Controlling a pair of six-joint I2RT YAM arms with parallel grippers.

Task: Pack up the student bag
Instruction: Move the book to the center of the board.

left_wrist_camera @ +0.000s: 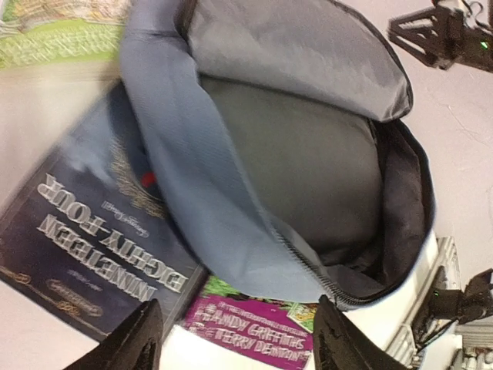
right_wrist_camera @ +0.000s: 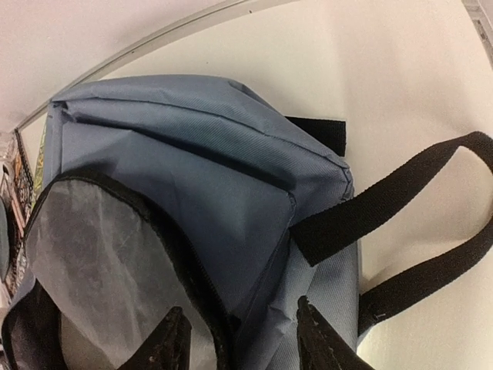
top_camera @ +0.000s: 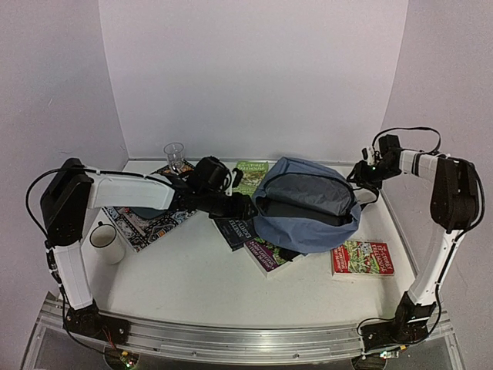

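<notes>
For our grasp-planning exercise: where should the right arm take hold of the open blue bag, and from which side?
Probably the black strap loop at the bag's right end, coming from the right. It is a narrow, flat band lying clear of the fabric on the tabletop, so it looks easy to pinch across.

On white table (top_camera: 192, 285): white mug (top_camera: 104, 240) beside black-and-white patterned book (top_camera: 146, 223), clear glass (top_camera: 174, 156) far back, green book (top_camera: 248, 173) behind, dark blue Nineteen Eighty-Four (left_wrist_camera: 85, 247) just beside purple Andy Griffiths book (left_wrist_camera: 254, 324), red-bordered book (top_camera: 362, 258) apart at right.
</notes>
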